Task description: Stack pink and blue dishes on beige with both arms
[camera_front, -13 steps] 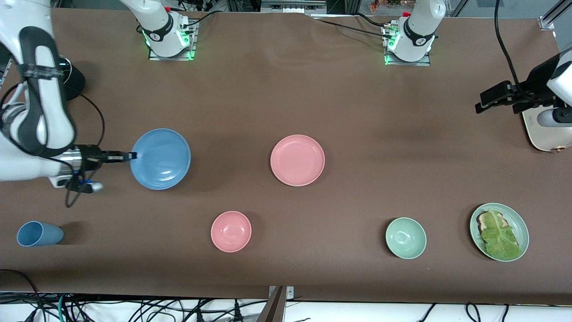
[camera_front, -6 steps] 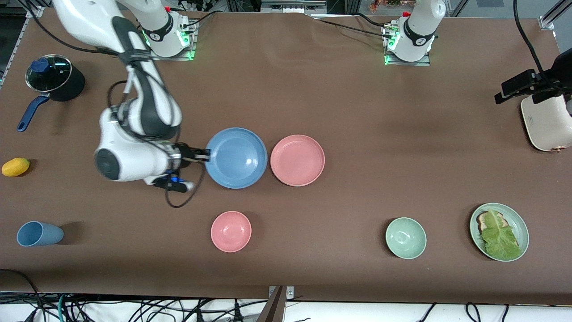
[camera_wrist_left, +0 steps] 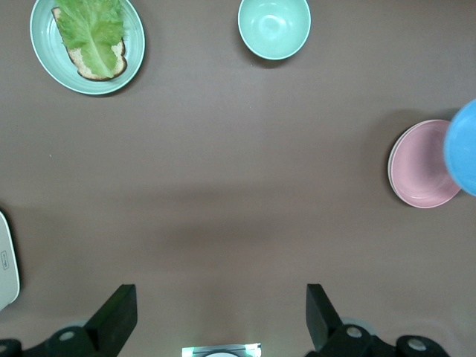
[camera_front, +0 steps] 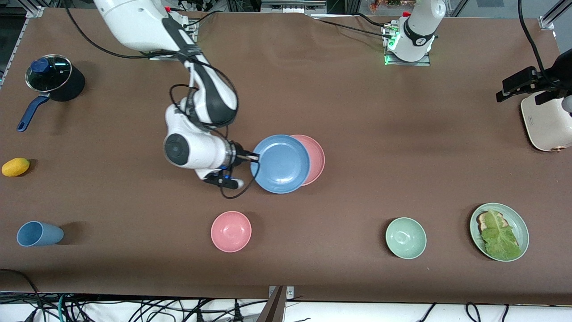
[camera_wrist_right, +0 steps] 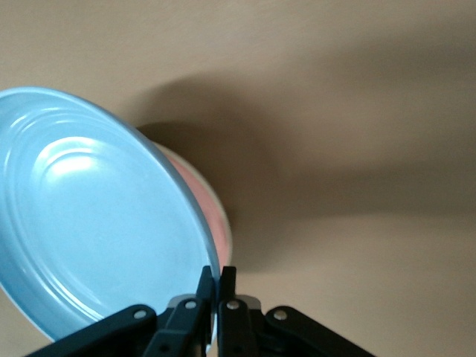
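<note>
My right gripper (camera_front: 254, 157) is shut on the rim of the blue plate (camera_front: 280, 164) and holds it tilted, partly over the pink plate (camera_front: 315, 158). The pink plate lies flat at the table's middle. In the right wrist view the fingers (camera_wrist_right: 205, 281) pinch the blue plate's (camera_wrist_right: 97, 216) edge, and the pink plate (camera_wrist_right: 210, 204) peeks out beneath it. My left gripper (camera_front: 514, 87) hangs open and high over the left arm's end of the table, holding nothing. Its wrist view shows the pink plate (camera_wrist_left: 420, 165) and the blue plate (camera_wrist_left: 462, 149) at the frame's edge. No beige plate is in view.
A pink bowl (camera_front: 231, 231), pale green bowl (camera_front: 405, 238) and green plate with bread and lettuce (camera_front: 499, 231) lie nearer the front camera. A blue cup (camera_front: 39, 234), yellow fruit (camera_front: 15, 167) and lidded black pot (camera_front: 54, 78) are at the right arm's end. A cream appliance (camera_front: 547, 123) stands under the left gripper.
My right arm has carried the blue plate toward the left arm's end, from well apart from the pink plate to partly over it. The left gripper has shifted slightly.
</note>
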